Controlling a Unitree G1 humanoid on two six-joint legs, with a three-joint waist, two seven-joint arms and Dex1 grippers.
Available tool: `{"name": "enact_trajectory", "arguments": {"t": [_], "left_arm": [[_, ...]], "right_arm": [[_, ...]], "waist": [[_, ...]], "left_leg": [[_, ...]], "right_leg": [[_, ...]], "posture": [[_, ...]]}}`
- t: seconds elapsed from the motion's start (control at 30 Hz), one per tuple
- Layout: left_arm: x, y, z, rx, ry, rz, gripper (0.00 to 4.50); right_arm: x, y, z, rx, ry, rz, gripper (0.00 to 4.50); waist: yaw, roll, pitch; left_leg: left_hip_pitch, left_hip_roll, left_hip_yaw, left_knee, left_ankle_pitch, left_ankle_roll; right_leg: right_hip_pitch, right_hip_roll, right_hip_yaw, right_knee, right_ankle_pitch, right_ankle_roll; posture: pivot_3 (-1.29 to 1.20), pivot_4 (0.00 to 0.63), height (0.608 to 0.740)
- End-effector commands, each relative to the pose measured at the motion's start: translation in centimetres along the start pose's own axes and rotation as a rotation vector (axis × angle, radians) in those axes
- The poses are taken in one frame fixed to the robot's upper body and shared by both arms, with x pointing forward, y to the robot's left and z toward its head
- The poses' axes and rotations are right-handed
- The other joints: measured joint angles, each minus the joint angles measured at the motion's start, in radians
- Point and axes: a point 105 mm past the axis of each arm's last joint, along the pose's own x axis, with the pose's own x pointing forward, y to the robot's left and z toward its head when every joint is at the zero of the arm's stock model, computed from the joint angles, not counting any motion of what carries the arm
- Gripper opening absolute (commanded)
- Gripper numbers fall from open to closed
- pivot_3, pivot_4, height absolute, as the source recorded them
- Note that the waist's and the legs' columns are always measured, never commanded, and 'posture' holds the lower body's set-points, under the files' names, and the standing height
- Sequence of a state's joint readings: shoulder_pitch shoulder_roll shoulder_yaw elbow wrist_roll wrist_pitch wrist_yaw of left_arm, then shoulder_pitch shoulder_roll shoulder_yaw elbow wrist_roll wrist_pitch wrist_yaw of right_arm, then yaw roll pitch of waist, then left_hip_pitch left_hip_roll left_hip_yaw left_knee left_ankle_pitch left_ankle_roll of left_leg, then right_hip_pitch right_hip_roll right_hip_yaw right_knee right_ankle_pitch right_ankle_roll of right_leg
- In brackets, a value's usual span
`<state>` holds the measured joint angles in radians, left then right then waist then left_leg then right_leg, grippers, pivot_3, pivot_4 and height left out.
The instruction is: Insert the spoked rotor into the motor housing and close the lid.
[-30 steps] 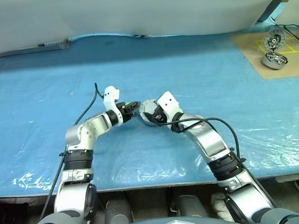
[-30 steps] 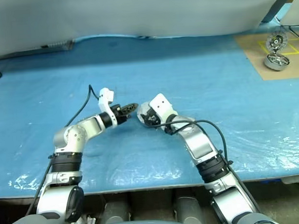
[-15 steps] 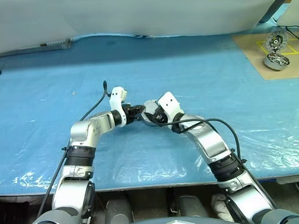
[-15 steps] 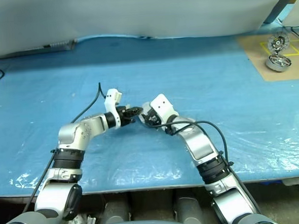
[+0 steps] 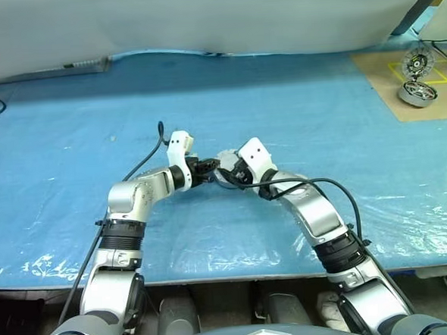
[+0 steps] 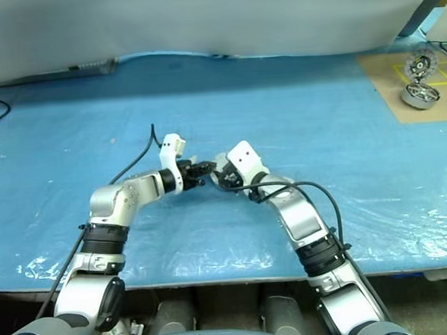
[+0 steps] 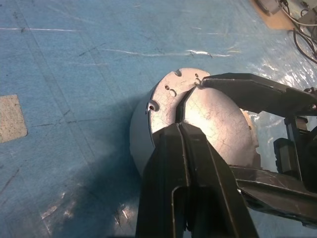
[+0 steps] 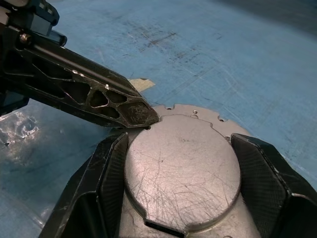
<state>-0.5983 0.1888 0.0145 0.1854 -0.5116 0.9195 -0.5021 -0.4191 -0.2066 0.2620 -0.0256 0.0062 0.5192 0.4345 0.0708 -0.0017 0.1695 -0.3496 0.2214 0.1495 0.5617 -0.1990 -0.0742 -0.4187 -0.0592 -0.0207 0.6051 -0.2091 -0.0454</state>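
Motor housing (image 8: 183,163) sits between right claw (image 8: 183,183) fingers.

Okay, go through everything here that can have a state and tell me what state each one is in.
motor housing: on the blue sheet, held between the right tool's fingers.
lid: down flat, closed.
left tool: shut, tips at the lid's edge.
right tool: fingers around the housing.
second unit: lid up, on brown board.

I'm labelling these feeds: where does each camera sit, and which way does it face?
Eye views: head, looking down over both arms at the blue table.
Left wrist view: along the shut left gripper, touching the motor housing.
Right wrist view: along the right gripper, jaws either side of the housing.
Wrist views share housing and both grippers.
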Motion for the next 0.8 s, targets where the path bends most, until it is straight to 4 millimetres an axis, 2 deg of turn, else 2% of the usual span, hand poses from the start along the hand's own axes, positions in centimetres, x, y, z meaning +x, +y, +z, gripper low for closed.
{"name": "enact_trajectory", "arguments": {"t": [0.03, 0.07, 0.23, 0.4, 0.6, 0.73, 0.8], "left_arm": [[0.6, -0.2, -1.3, 0.005, 0.056, -0.005, 0.0], [0.6, -0.1, -1.3, 0.007, 0.054, -0.001, 0.0], [0.6, 0.1, -1.2, 0.014, 0.049, 0.007, 0.0], [0.8, 0.0, -1.2, 0.022, 0.051, -0.001, 0.0], [1.0, -0.2, -1.3, 0.031, 0.054, -0.014, 0.0], [0.9, -0.2, -1.3, 0.034, 0.055, -0.013, 0.0], [0.9, -0.1, -1.3, 0.035, 0.056, -0.012, 0.0]], "right_arm": [[-0.7, -0.1, -2.1, 0.081, 0.07, 0.001, 4.27], [-1.1, -0.3, -1.8, 0.101, 0.053, -0.001, 4.49], [-3.7, -2.0, -0.1, 0.288, -0.071, -0.052, 4.49], [-5.4, -4.1, 0.5, 0.604, -0.156, -0.11, 4.49], [-5.0, -3.2, -1.6, 0.893, -0.088, -0.072, 4.49], [-4.1, -2.2, -2.3, 0.979, -0.038, -0.043, 4.49], [-3.8, -1.8, -2.1, 1.023, -0.043, -0.013, 4.49]], "waist": [[0.001, 0.0, 0.0], [0.002, 0.0, 0.0], [0.006, 0.0, 0.0], [0.005, 0.0, 0.0], [0.006, 0.0, 0.0], [0.004, 0.001, 0.0], [0.004, 0.001, 0.0]], "left_leg": [[0.0, 0.0, 0.0, 0.0, 0.0, 0.0], [0.0, 0.0, 0.0, 0.0, 0.0, 0.0], [-0.001, 0.0, 0.0, -0.002, 0.0, 0.0], [-0.001, 0.0, 0.0, -0.003, 0.0, 0.0], [-0.001, -0.001, 0.0, -0.005, 0.0, 0.0], [-0.001, -0.001, 0.0, -0.007, 0.0, 0.0], [-0.001, -0.001, 0.0, -0.008, 0.0, 0.0]], "right_leg": [[0.0, 0.0, 0.0, 0.0, 0.0, 0.0], [0.0, 0.0, 0.0, 0.0, 0.0, 0.0], [0.0, 0.0, -0.001, -0.002, -0.001, 0.001], [-0.002, 0.0, -0.001, -0.002, -0.001, 0.002], [-0.002, 0.0, -0.001, -0.004, -0.001, 0.001], [-0.002, 0.0, -0.001, -0.006, -0.001, 0.001], [-0.002, 0.0, -0.001, -0.006, -0.001, 0.001]], "posture": [[0.0, 0.15, 0.74], [0.0, 0.15, 0.74], [0.0, 0.15, 0.74], [0.0, 0.15, 0.74], [0.0, 0.15, 0.74], [0.0, 0.15, 0.74], [0.0, 0.15, 0.74]]}}
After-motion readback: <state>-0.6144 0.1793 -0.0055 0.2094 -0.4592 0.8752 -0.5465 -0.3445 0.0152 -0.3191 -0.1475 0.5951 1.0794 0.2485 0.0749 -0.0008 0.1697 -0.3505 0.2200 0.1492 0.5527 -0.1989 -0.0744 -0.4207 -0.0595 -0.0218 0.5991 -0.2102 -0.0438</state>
